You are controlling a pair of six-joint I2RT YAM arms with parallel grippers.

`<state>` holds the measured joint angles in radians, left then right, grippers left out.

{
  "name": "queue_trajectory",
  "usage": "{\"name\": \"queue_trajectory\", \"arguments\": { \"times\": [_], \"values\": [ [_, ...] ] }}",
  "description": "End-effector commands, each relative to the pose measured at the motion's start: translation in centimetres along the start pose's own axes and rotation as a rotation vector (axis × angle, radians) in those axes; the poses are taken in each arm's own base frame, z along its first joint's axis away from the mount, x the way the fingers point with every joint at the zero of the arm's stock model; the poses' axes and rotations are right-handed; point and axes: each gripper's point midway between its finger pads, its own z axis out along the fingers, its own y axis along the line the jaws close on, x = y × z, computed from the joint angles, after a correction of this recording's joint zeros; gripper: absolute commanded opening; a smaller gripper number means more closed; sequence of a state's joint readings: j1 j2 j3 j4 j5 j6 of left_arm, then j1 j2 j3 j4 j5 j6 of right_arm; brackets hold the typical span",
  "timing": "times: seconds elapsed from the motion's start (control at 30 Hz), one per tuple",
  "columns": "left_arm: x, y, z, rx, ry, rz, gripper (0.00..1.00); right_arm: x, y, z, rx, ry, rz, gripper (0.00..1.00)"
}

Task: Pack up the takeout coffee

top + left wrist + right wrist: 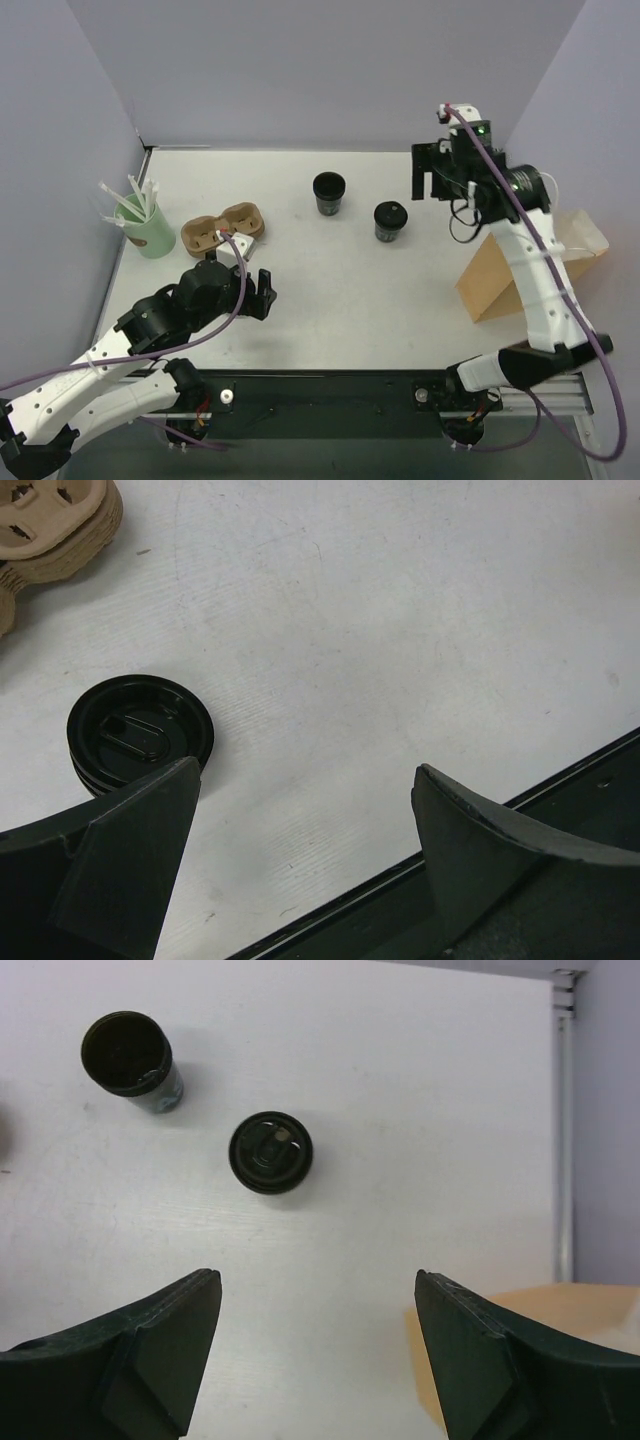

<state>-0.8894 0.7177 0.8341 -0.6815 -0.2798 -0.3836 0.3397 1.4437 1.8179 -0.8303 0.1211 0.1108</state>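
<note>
We see coffee cup point(391, 221) upright, lidded, just right of centre of top view, on surface point(330, 290). Right fingers point(160, 1350) spread, empty; left fingers point(130, 860) spread, empty. We judge cup light, thin-walled, maybe full: pinch mid-wall, gently

A mint-green cup of white straws point(148, 232) stands near the left edge of the white table point(330, 300). Just to its right lies a brown moulded-pulp cup carrier point(222, 228). Farther right, a lidless black cup point(328, 192) stands upright. A squat ribbed stack of black lids point(140, 730) sits near the carrier, apart from it.
</note>
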Motion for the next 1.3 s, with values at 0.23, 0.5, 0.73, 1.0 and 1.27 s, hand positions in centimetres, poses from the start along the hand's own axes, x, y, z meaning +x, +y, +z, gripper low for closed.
{"name": "queue_trajectory", "arguments": {
  "times": [0.23, 0.5, 0.73, 1.0, 1.27],
  "values": [
    [-1.0, -0.2, -0.4, 0.004, -0.031, -0.007, 0.97, 10.9, -9.8, -7.6, 0.291, 0.218, -0.084, 0.8],
    [-1.1, -0.3, -0.7, 0.017, -0.043, -0.009, 0.97, 12.7, -12.2, -5.9, 0.346, 0.327, -0.075, 0.8],
    [-1.2, -0.4, -0.7, 0.017, -0.044, -0.009, 0.97, 15.4, -12.1, -4.3, 0.309, 0.446, -0.071, 0.55],
    [-1.1, -0.4, -0.5, 0.017, -0.039, -0.005, 0.97, 14.6, -9.4, -5.5, 0.158, 0.399, -0.006, 0.07],
    [-1.2, -0.3, -0.7, 0.017, -0.046, -0.006, 0.97, 14.4, -6.6, -8.5, 0.046, 0.383, 0.129, 0.0]
  ]
}}
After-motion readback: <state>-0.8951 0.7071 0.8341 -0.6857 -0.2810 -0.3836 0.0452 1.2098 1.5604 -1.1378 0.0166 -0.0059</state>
